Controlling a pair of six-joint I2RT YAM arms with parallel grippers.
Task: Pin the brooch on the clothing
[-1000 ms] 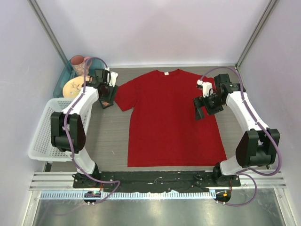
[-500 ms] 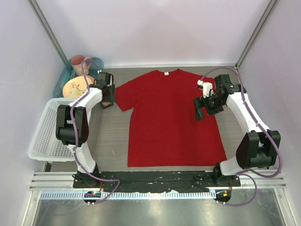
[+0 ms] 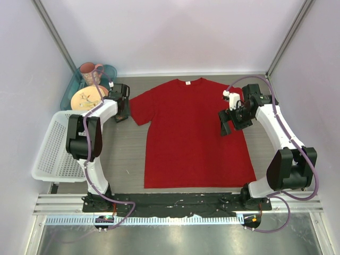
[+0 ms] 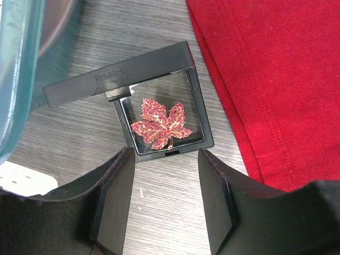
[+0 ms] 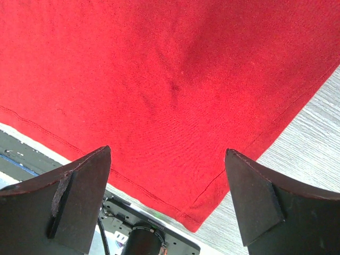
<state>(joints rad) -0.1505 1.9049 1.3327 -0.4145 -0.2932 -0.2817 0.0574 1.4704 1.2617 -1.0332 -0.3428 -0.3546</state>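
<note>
- Brooch (image 4: 161, 125): a maple leaf, pinkish-red with pale gold veins. It lies flat in the tray of an open black box (image 4: 197, 109), stem toward the wrist camera.
- The box lid is swung back on the far side, with embossed lettering too small to read.
- The box sits on the grey wood-grain counter (image 4: 159, 212), just beside the hem of the shirt (image 4: 265, 79) sleeve. A strip of bare counter shows between them.
- Left pincer (image 4: 164, 199): released, jaws part open, narrower than the box tray, with nothing between them. The fingertips (image 4: 114, 175) are at the box's near edge. I cannot tell whether they touch the box or the counter.
- A teal bin (image 4: 16, 79) fills the left edge of the left wrist view, near the box.
- Top view: the bin holds a pink cup (image 3: 89, 70) and a patterned plate (image 3: 85, 98).
- A white basket (image 3: 50, 143) stands nearer the arm bases, at the counter's left edge.
- The red shirt is spread flat at mid-counter, with a white label (image 3: 187, 83) at the far neck. The brooch is not on it.
- Right pincer (image 5: 164, 196): released and wide apart, gripping nothing, poised over the shirt's right side below the sleeve.
- Right wrist view: red cloth, the near hem corner and bare counter beyond.
</note>
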